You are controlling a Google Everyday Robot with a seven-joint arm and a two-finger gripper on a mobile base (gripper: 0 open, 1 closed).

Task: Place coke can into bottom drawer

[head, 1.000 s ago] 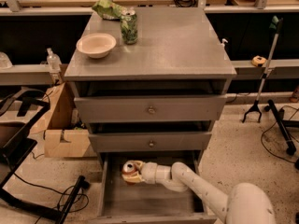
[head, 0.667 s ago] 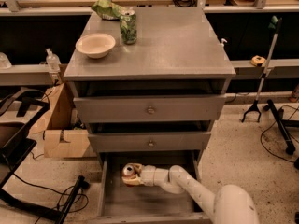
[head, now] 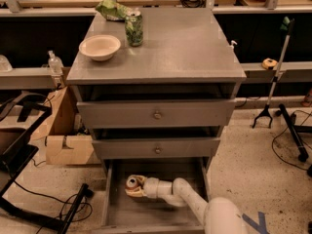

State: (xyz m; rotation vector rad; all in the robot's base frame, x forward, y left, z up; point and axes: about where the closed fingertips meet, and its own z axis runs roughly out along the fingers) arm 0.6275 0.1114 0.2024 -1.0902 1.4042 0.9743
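Note:
The coke can (head: 131, 182), red with a silver top, is inside the open bottom drawer (head: 161, 213), at its back left, low over the grey floor. My gripper (head: 135, 185) reaches into the drawer from the lower right and is shut on the can, its pale fingers either side of it. I cannot tell whether the can touches the drawer floor. The white arm (head: 190, 204) runs back toward the lower right of the view.
On the cabinet top (head: 185, 48) stand a green patterned can (head: 134, 28), a white bowl (head: 99, 47) and a green bag (head: 112, 9). The two upper drawers (head: 157, 114) are partly open. A cardboard box (head: 63, 140) stands left of the cabinet; a grabber tool (head: 275, 77) leans at the right.
My arm has pulled in a little lower in the view; the can stays at the drawer's back left, still held.

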